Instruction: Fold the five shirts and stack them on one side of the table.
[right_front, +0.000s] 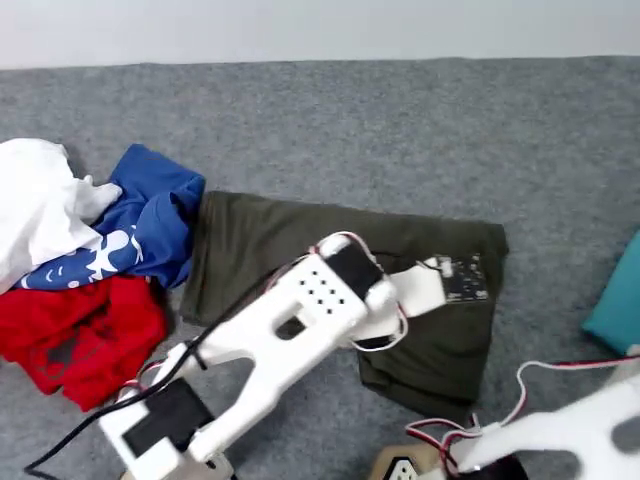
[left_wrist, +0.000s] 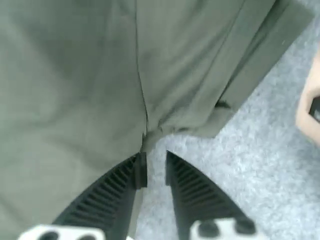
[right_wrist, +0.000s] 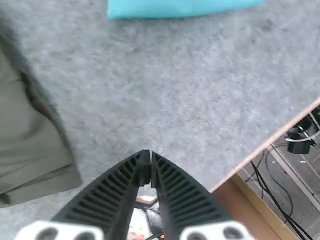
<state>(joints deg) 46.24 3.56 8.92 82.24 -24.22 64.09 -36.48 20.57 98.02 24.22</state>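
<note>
Loosely folded olive shirt (right_front: 260, 245) lies creased; left fingers (left_wrist: 120, 190) barely parted, seemingly empty; right fingers (right_wrist: 125, 185) closed.

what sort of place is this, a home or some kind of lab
Probably a robotics lab or test bench: a table covered in grey felt, a white robot arm over an olive shirt, and loose cables beneath the table edge.
</note>
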